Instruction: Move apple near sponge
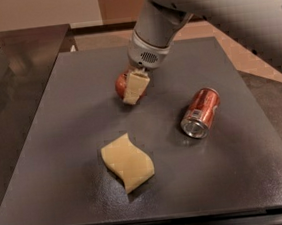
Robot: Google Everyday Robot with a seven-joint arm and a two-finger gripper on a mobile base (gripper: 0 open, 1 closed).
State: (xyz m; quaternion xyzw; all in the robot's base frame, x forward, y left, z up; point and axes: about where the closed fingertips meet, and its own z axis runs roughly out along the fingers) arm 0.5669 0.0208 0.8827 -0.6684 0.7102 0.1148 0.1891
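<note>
Apple [121, 84] is clamped in gripper [129, 87] at 12 o'clock from sponge [127, 162], w/ a gap between them, soda can [201, 112] off at 3 o'clock: grasp done, carry + release near sponge to go.

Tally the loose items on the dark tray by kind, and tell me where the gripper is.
apple: 1
sponge: 1
soda can: 1
total: 3
gripper: over the far middle of the tray, shut on the apple.
</note>
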